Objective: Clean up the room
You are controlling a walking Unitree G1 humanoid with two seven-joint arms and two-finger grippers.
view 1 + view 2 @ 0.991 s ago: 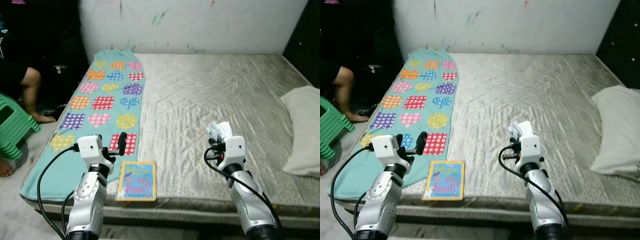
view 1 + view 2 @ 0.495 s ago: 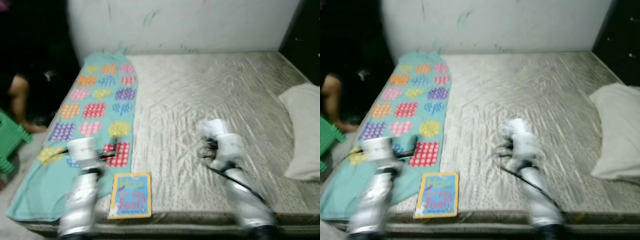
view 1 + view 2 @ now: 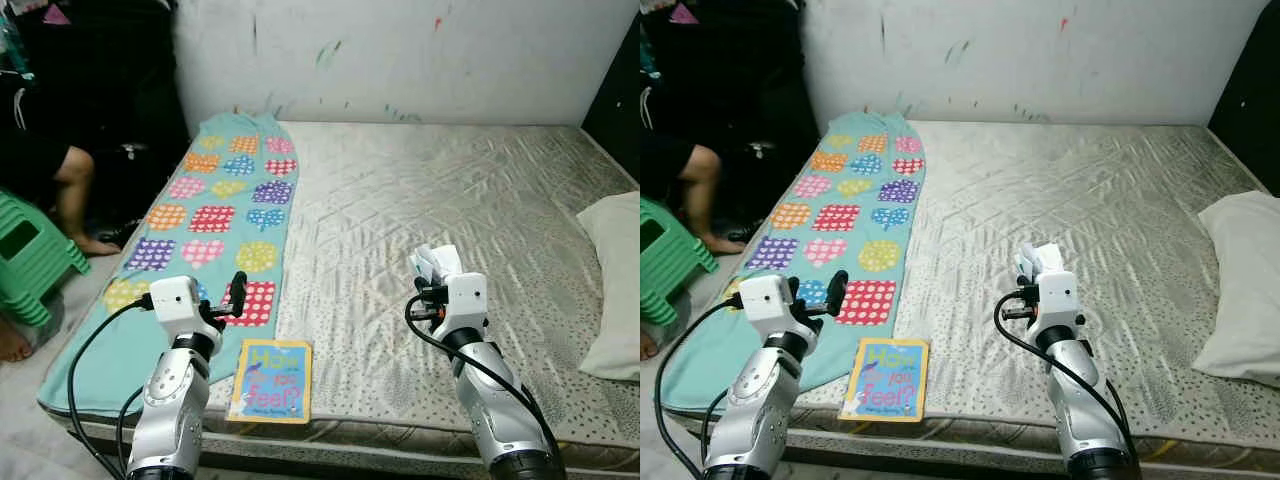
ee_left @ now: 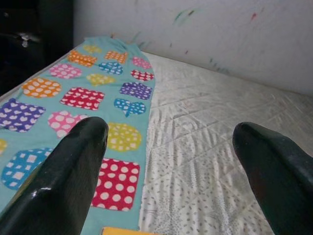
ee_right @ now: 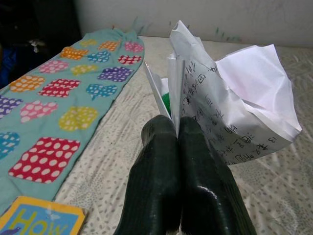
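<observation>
A wide bed (image 3: 450,200) with a grey quilted mattress fills most of this room, pushed against a white wall (image 3: 420,50) flecked with paint marks. One teal blanket (image 3: 215,215) with coloured dotted patches runs down the bed's left side and droops over the near corner. One picture book (image 3: 271,367) with a yellow border lies flat near the front edge, just beside the blanket. One white pillow (image 3: 615,285) sits at the right, cut off by the edge of the picture.

To the left, a person's bare leg (image 3: 75,195) and foot show against dark furniture; the rest of the person is lost in shadow. A green plastic stool (image 3: 30,255) stands beside them, partly cut off.

The right tool (image 5: 178,129) hovers above the mattress, its two black fingers pressed together on one crumpled sheet of paper (image 5: 230,103) with handwriting on it; something green peeks out behind the paper, too hidden to identify. The left tool (image 4: 171,142) hangs over the blanket's near end with its fingers spread wide apart, holding nothing.
</observation>
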